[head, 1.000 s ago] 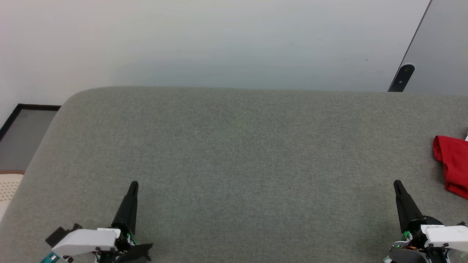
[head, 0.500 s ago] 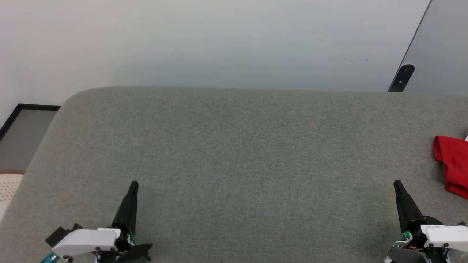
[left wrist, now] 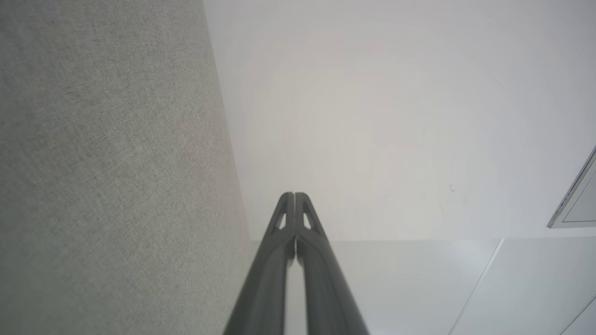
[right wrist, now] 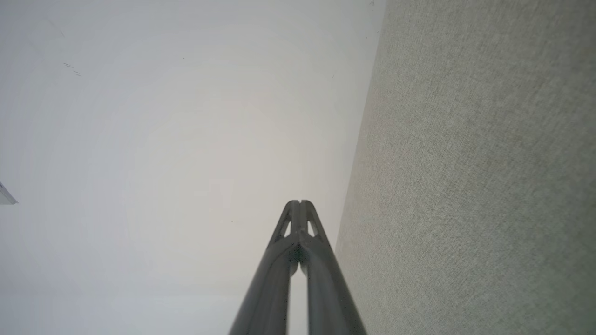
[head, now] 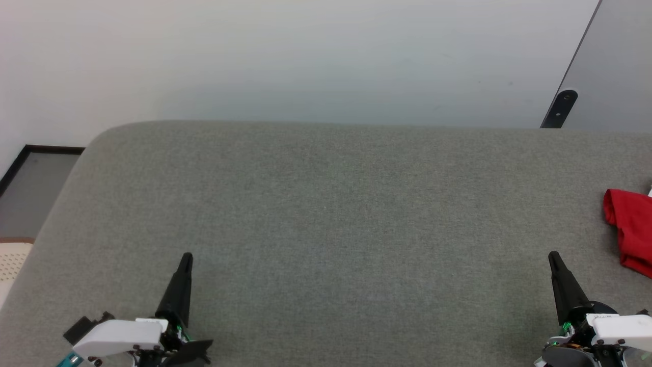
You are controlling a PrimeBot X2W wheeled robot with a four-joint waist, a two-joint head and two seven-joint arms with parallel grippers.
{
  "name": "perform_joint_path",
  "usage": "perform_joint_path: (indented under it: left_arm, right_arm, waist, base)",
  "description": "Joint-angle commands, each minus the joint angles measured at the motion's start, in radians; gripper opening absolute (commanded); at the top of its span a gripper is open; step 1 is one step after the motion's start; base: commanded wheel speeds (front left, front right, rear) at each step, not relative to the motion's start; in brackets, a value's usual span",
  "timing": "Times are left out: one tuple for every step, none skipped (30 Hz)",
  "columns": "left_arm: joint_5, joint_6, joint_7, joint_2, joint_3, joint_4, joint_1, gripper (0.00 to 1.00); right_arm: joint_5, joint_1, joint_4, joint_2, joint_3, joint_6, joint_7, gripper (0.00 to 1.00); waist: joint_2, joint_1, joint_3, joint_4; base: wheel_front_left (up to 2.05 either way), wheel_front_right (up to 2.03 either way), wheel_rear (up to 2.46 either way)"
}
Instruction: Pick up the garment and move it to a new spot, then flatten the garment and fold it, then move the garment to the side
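Over the near edge of a grey fabric-covered table (head: 326, 204), the robot's left gripper (head: 186, 259) and right gripper (head: 553, 256) are poised well apart. Each has its two long dark fingers pressed together into a single point, grasping nothing. Both point away from the robot toward a pale wall (head: 305, 61) beyond the table's far edge. The garment (head: 631, 229), a bundle of bright red cloth, lies on the table to the outer side of the right gripper and slightly ahead of its tip, near but not touching it, and is cut off by the head view's right edge. It lies well apart from the left gripper. In each wrist view the clenched fingertips meet against the wall, with the grey fabric running alongside. Ahead of the right gripper, beyond the table, a dark bracket (head: 560, 108) sits at the foot of a grey panel (head: 616, 61).
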Motion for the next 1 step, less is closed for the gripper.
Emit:
perform_joint_path:
  left_arm:
    - [-0.007,-0.003,0.001,-0.001,0.001,0.001,-0.009,0.00]
  right_arm:
    - [0.004,-0.013,0.002,0.002,-0.001,-0.001,0.003,0.00]
  waist:
    - [-0.0001,0.0000,0.000,0.000]
  base:
    - [0.00,0.00,0.00]
